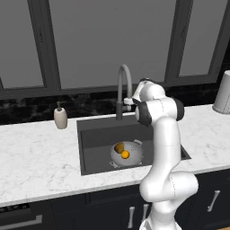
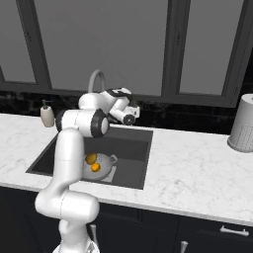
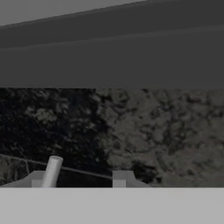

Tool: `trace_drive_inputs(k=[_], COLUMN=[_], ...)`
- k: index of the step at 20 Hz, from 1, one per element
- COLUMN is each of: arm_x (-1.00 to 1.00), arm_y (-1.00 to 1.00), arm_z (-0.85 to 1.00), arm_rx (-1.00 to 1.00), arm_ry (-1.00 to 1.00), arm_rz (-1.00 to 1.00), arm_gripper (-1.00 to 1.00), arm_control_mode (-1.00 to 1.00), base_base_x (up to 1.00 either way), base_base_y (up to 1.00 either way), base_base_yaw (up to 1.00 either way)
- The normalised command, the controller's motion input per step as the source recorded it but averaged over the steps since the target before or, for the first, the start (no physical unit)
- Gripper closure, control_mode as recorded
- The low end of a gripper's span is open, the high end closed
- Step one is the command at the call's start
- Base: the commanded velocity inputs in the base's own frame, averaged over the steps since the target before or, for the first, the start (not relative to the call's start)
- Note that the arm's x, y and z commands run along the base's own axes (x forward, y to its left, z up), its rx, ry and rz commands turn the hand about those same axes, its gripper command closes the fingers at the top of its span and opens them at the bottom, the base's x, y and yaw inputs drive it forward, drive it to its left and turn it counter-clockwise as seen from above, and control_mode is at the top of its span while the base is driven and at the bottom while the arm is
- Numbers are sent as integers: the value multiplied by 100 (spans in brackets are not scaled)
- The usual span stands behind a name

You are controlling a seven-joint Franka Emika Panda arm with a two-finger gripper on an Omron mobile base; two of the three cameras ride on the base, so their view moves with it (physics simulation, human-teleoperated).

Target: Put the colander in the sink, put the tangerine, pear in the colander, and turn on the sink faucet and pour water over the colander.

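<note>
Fruit is in place: the tangerine (image 1: 125,154) and the pear (image 1: 119,147) sit together inside the colander (image 1: 127,153), on the floor of the sink (image 1: 96,134). The pincer (image 3: 81,180) is up behind the sink, right by the sink faucet (image 1: 123,90), with the small lever (image 3: 51,172) beside one tip. Its tips stand a little apart and hold nothing. No water runs. A good next push is slow and steady on the lever, with the spout over the colander.
</note>
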Motion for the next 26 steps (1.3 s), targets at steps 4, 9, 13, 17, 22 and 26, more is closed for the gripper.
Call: trace_drive_inputs(k=[4, 9, 13, 17, 22, 26], arm_x=[1, 0, 0, 0, 0, 0], arm_y=[-64, -71, -74, -77, -74, -68], arm_z=[-15, -15, -13, -13, -15, -17], arm_rx=[8, 9, 8, 7, 6, 3], arm_ry=[2, 2, 1, 0, 2, 4], arm_rz=[-4, -3, -1, 0, 0, 0], arm_gripper=[100, 100, 100, 100, 100, 100], arm_control_mode=[-100, -100, -100, -100, -100, -100], base_base_x=[0, 0, 0, 0, 0, 0], base_base_y=[0, 0, 0, 0, 0, 0], base_base_yaw=[0, 0, 0, 0, 0, 0])
